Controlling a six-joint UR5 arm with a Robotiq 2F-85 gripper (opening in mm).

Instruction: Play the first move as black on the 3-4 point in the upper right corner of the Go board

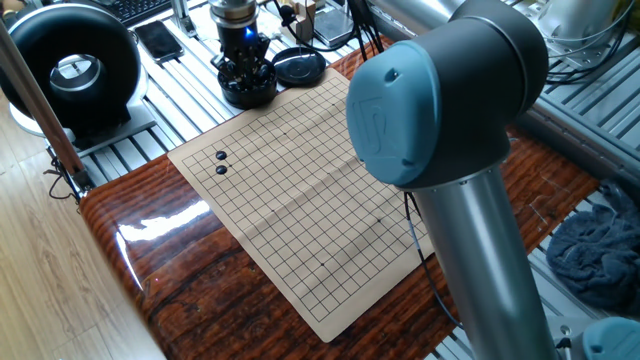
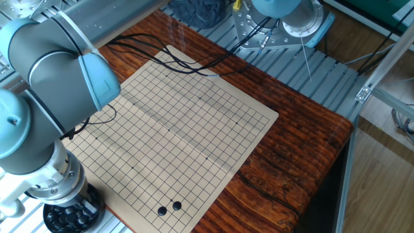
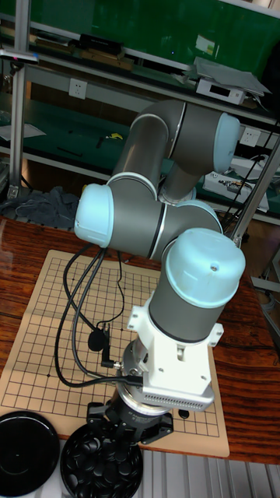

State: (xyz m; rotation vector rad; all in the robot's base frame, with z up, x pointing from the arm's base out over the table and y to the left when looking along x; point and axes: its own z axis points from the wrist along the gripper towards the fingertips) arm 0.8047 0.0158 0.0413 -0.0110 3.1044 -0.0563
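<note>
Lowered into the stone bowl [image 1: 249, 92], the end effector [image 1: 246, 70] (no legible labels).

1. Go board [image 1: 300, 190]: one, on the bench [image 1: 160, 250].
2. Black stones on the board: two, side by side, first stone [image 1: 221, 156], second stone [image 1: 221, 170].
3. Bowl of stones [image 3: 101, 465]: one.
4. Round black lid [image 1: 299, 67]: one.
5. Robot arm [image 1: 450, 120]: one.

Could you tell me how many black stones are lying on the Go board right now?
2: small glossy black stones, one beside the other, near one board corner. The robot arm covers part of the grid there, though the other view shows no more.
</note>
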